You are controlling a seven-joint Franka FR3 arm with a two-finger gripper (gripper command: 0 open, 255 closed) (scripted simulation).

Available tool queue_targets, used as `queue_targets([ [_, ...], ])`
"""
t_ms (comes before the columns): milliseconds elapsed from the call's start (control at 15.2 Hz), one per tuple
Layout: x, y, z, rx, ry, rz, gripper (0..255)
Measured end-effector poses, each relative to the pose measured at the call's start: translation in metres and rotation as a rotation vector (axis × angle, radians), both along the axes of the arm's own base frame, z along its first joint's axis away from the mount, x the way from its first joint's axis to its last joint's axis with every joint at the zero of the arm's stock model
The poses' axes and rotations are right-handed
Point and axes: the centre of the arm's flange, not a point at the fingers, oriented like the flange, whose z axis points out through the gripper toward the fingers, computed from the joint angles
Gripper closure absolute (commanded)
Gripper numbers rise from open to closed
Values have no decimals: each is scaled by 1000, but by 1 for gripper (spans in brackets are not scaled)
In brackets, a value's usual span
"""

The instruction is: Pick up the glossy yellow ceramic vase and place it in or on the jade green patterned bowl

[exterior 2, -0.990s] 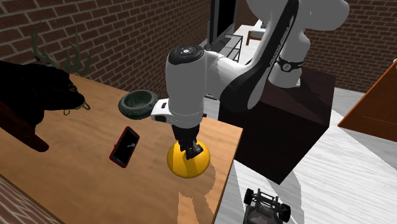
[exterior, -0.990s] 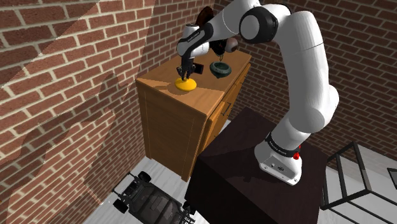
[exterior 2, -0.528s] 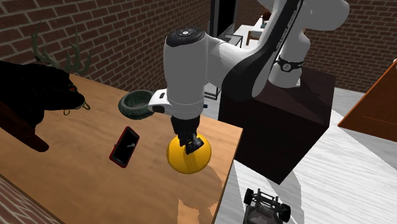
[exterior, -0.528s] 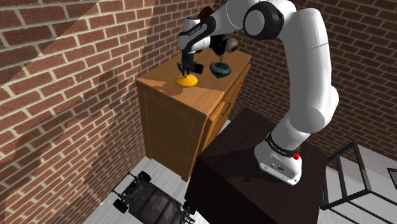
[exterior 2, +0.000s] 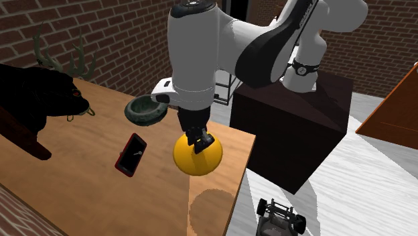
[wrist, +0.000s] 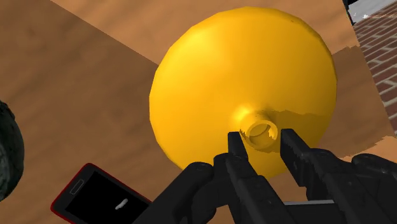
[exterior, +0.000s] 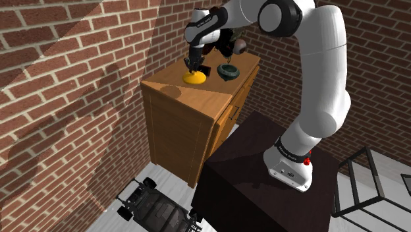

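two black fingers (wrist: 237, 151) of the gripper (wrist: 261, 141) clasp the short neck of a glossy yellow vase (wrist: 245, 83), one on each side of its small mouth, with the round body hanging straight beneath the hand. in the second exterior view the gripper (exterior 2: 199, 141) holds the vase (exterior 2: 197, 159) clear of the wooden cabinet (exterior 2: 80, 181), and a round shadow (exterior 2: 209, 209) lies on the wood under the hand, apart from the vase itself. a red-edged phone (exterior 2: 132, 154) lies flat on the cabinet top just beside the hand, its dark screen up; the wrist view shows the phone (wrist: 102, 200) close by the fingers. a dark green bowl (exterior 2: 146, 110) sits upright on the same top, a little beyond the phone from the hand and not touching the vase. seen from the shoulder view, the white arm reaches over the cabinet (exterior: 191, 112) with the gripper (exterior: 191, 64) pointing down onto the vase (exterior: 193, 78), the bowl (exterior: 228, 71) near the hand on the same top. a toy car (exterior: 158, 211) stands on the floor well below the hand, at the foot of the cabinet.
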Motion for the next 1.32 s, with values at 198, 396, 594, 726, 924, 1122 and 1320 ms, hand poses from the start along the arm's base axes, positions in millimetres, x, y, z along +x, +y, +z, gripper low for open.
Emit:
queue_targets([
  [198, 1, 1, 15, 0, 0, 0, 255],
  [396, 1, 0, 32, 0, 0, 0, 255],
  [594, 0, 0, 48, 0, 0, 0, 255],
  [726, 0, 1, 57, 0, 0, 0, 255],
  [924, 0, 1, 73, 0, 0, 0, 255],
  [1122, 1, 1, 88, 0, 0, 0, 255],
  [1320, -4, -26, 96, 0, 0, 0, 255],
])
